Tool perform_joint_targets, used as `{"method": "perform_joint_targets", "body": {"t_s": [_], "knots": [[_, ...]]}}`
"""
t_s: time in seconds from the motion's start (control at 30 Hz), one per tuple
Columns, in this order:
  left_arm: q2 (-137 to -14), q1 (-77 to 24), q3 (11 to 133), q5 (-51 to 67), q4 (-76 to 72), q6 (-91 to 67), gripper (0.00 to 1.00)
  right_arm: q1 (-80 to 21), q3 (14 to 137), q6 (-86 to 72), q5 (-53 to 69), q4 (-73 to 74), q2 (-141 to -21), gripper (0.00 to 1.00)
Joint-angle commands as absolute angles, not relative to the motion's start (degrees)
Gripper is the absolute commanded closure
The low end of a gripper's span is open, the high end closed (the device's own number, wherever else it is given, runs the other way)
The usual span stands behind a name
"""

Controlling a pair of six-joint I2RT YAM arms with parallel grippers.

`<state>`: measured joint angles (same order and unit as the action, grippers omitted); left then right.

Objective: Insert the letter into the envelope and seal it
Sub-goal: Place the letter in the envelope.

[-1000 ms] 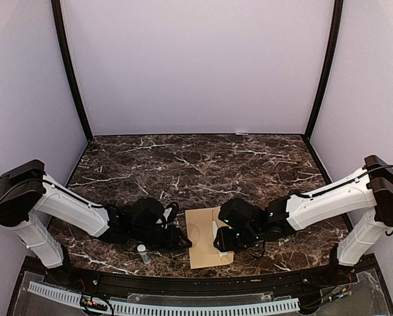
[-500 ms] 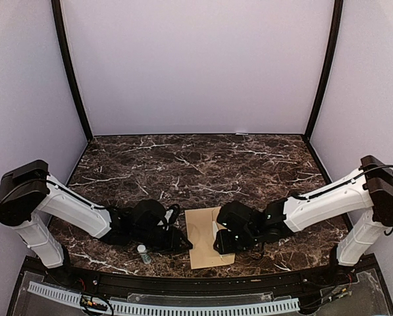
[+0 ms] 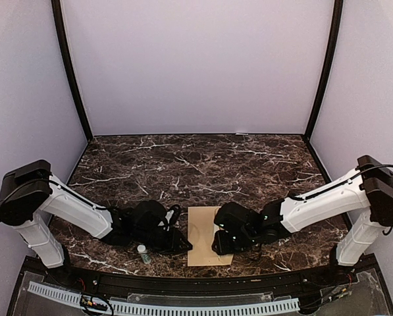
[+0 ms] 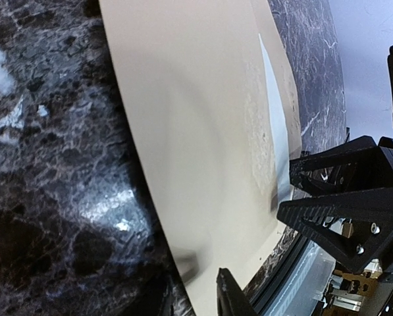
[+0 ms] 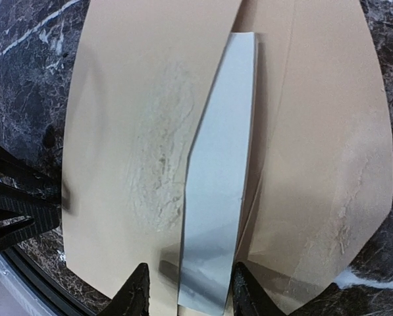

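The kraft-brown envelope (image 3: 201, 232) lies flat near the table's front edge, between my two grippers. In the right wrist view its body (image 5: 124, 118) lies left and its open flap (image 5: 328, 145) right. A white strip of the letter (image 5: 219, 184) sticks out of the mouth along the fold. My right gripper (image 5: 189, 293) is open, one finger on each side of the letter's near end. My left gripper (image 4: 195, 299) is open at the envelope's (image 4: 196, 131) left edge, one finger over the paper and one over the marble. The cream page is out of view.
A small clear bottle (image 3: 142, 253) stands by the left arm near the front edge. The black front rail (image 3: 196, 283) runs just below the envelope. The right gripper's black fingers (image 4: 341, 204) show in the left wrist view, across the envelope.
The right gripper has moved slightly left toward the envelope. Less of the white letter shows in the top view. The left arm has hardly moved.
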<state>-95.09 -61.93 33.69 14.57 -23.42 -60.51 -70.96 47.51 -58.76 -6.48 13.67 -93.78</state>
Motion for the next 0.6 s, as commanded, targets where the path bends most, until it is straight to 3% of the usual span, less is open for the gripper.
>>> {"method": "perform_joint_targets", "body": {"t_s": [0.0, 0.57], "knots": [[-95.77, -62.15, 33.68, 15.48, -24.98, -60.38, 0.78, -72.04, 49.81, -58.33, -6.87, 13.45, -95.65, 0.61], [-97.82, -62.81, 35.32, 16.81, -26.62, -60.63, 0.83, -73.02, 54.08, -57.72, -5.4, 11.66, -97.77, 0.6]]}}
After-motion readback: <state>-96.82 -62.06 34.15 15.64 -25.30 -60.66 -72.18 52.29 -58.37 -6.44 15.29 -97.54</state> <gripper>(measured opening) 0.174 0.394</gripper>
